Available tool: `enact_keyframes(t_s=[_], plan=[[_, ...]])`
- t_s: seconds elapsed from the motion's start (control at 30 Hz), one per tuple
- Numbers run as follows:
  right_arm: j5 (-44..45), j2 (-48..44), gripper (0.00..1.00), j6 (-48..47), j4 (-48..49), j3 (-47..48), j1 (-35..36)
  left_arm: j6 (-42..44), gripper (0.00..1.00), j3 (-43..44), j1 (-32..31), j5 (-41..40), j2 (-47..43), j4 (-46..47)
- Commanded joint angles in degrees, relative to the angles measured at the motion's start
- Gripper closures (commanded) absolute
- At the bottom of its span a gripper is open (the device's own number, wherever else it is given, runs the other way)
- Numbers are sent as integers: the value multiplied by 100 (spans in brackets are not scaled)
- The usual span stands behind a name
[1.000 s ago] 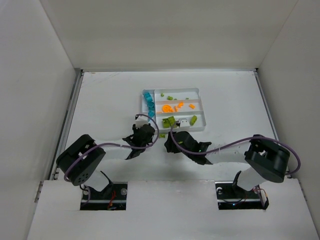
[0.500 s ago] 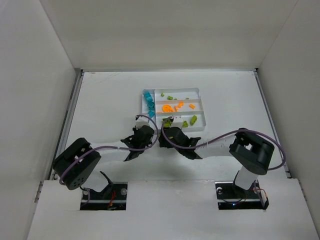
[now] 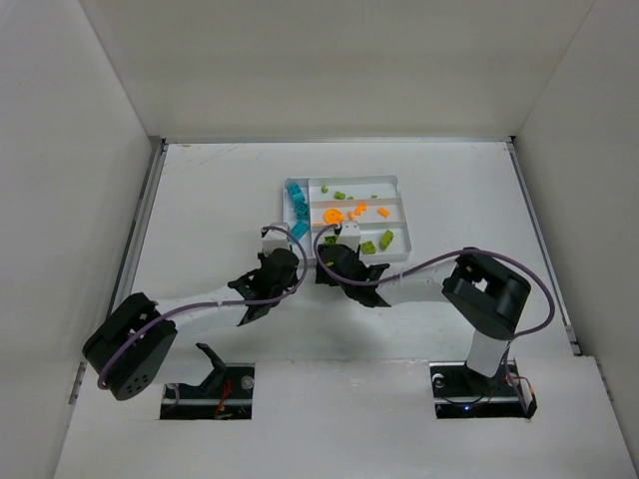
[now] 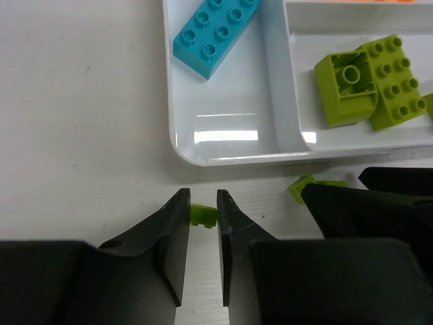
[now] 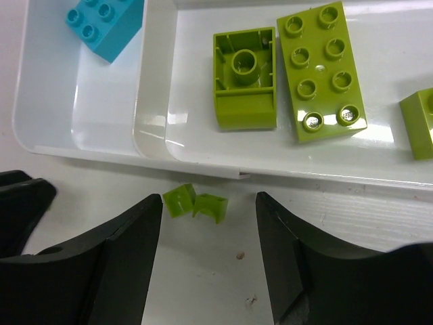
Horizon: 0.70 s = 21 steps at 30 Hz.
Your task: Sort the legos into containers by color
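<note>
My right arm has reached farther out, and both claws now sit at the near edge of the tray (image 3: 395, 182). My left claw (image 4: 203, 200) is narrow, pinching a small lime lego (image 4: 203, 216) above the desk (image 4: 81, 122) just outside the tray's corner. My right claw (image 5: 210, 198) gapes wide astride two small lime pieces (image 5: 196, 202) beside the tray wall. Inside, teal bricks (image 3: 296, 195) lie in the left compartment, orange legos (image 3: 334, 216) in the middle strip.

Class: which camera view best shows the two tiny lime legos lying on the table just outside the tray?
Right wrist: the lime pair lies whole between the right gripper's open jaws. Left wrist shows only a part, the rest behind that gripper. In the top view they cannot be made out.
</note>
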Motion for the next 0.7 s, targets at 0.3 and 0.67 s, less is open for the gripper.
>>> enact_keyframes(t_s=[0.3, 0.67], plan=[[368, 367, 36, -217, -771, 736, 202, -163, 85, -152, 434, 496, -548, 87], [465, 517, 35, -296, -815, 841, 361, -163, 85, -240, 698, 725, -742, 228]])
